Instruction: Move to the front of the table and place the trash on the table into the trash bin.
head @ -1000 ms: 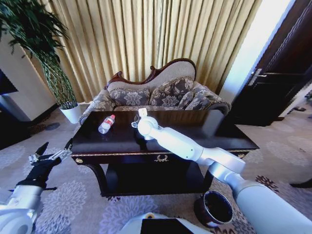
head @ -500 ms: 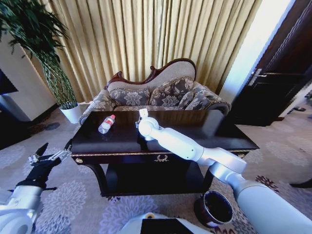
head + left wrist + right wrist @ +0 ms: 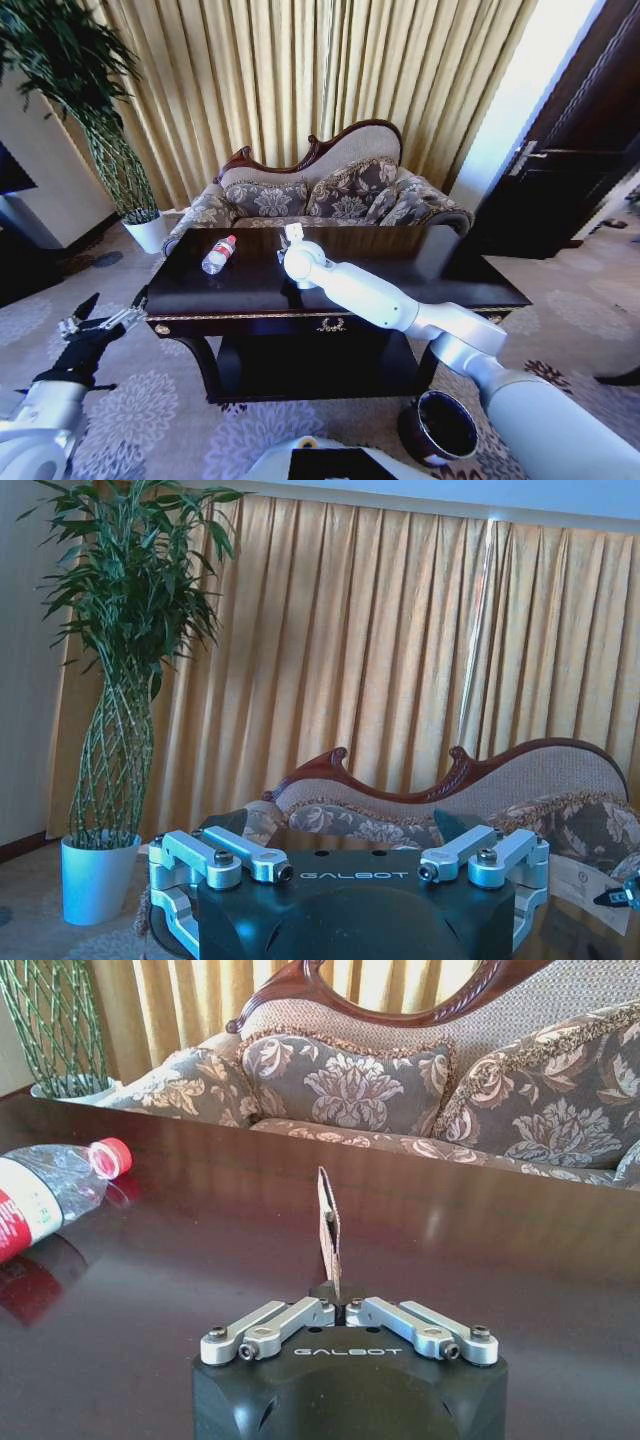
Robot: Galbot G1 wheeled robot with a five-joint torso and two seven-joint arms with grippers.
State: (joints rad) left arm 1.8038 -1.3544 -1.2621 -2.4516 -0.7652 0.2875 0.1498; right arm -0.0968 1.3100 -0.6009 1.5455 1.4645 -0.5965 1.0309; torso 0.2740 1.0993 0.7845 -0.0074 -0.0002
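The dark glossy table [image 3: 420, 275] stands right in front of me. A clear bottle [image 3: 218, 254] with a red cap lies on its left part. My right arm reaches over the tabletop. My right gripper [image 3: 288, 245] hovers near the table's middle back, to the right of the bottle. In the right wrist view this gripper [image 3: 337, 1309] is shut on a small thin wrapper [image 3: 329, 1222] that stands upright between its fingers, with the bottle [image 3: 45, 1200] lying off to one side. The dark round trash bin [image 3: 440, 428] sits on the carpet at the table's right front leg. My left gripper [image 3: 100, 322] hangs open, low, left of the table.
A patterned sofa [image 3: 320, 195] stands close behind the table, with gold curtains beyond it. A white plant pot [image 3: 150, 232] with a tall plant is at the back left. A dark door [image 3: 570, 180] is at the right. Patterned carpet lies around the table.
My right gripper has closed on the wrapper. The left arm and the bottle have not moved.
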